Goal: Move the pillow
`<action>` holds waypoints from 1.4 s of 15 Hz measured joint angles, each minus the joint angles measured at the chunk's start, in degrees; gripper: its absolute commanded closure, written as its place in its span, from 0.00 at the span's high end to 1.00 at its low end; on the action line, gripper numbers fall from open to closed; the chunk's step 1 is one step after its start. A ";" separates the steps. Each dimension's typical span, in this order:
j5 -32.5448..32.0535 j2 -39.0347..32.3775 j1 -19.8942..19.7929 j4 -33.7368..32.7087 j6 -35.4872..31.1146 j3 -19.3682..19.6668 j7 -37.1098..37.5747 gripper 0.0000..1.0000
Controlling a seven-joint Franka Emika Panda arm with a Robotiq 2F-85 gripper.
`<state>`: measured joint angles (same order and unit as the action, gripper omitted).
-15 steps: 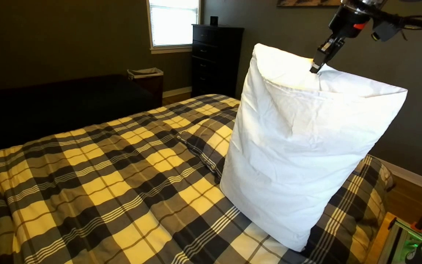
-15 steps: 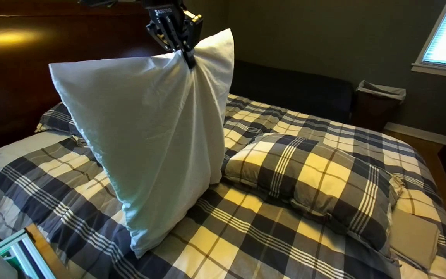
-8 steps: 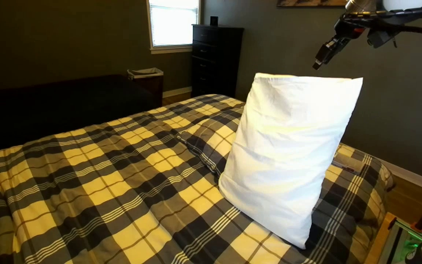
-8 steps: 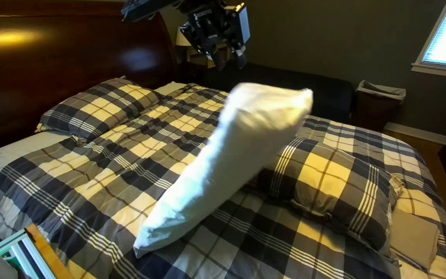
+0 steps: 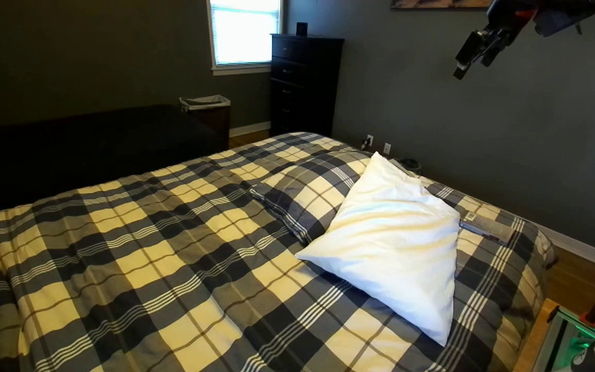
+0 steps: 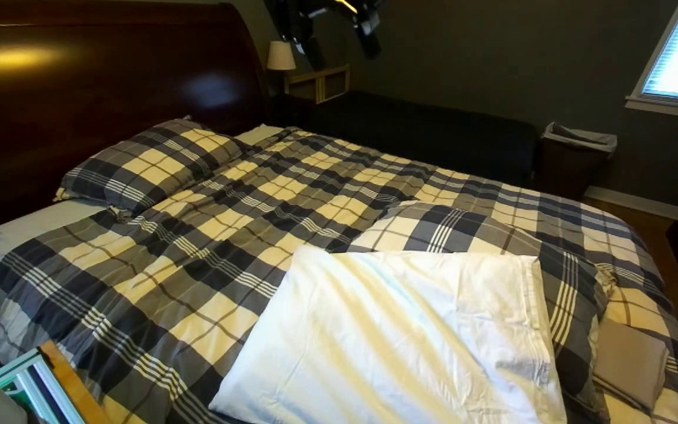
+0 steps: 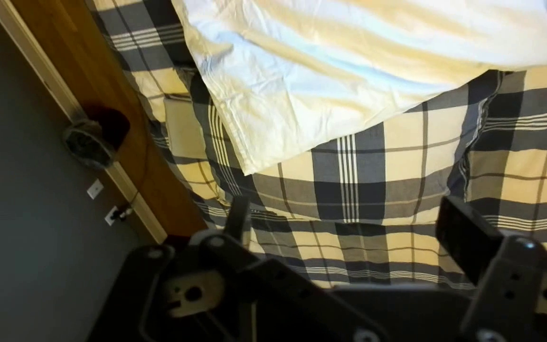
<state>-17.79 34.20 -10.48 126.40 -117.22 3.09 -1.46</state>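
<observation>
1. The bed (image 5: 163, 268) spreads widest, under a soft, rippled cover (image 6: 292, 188) checked in yellow, white, grey and navy, with a curved, glossy headboard (image 6: 127, 100) of dark wood.
2. A tall, boxy black dresser (image 5: 305, 88) stands near the window (image 5: 246, 33), its drawers (image 5: 287, 93) shut.
3. Beyond the bed, in both exterior views, a brown bin (image 6: 565, 169) has a pale liner (image 6: 601, 142) folded over its rim (its depths are hidden).
4. The white pillow (image 5: 395, 237) lies aslant on the bed, partly over the checked pillow (image 6: 462, 227); its smooth case is creased into long, loose folds, with a stitched hem (image 6: 533, 288) along one end.
5. That checked pillow is plump, its edge seamed, its pattern matching the cover.
6. On the floor (image 7: 74, 52), in the wrist view, a small round wastebasket (image 7: 113, 126) shows a shiny, crinkled lining (image 7: 81, 137); what it holds is too dim to tell.
7. The pincer (image 5: 473, 68) hangs at the upper right in an exterior view, tilted downward above the bed, its two dark fingers (image 7: 463, 232) spread wide, well apart from the white pillow.
</observation>
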 measured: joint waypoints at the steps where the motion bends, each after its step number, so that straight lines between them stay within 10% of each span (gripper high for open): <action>1: 0.00 0.30 -0.05 -1.55 3.32 -1.10 2.38 1.00; 12: -0.32 1.79 0.19 -7.50 23.08 -9.20 22.17 1.00; 21: 3.89 4.48 10.61 8.47 5.43 -11.58 21.96 1.00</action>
<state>-13.90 38.68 0.13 134.86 -111.79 -8.50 20.50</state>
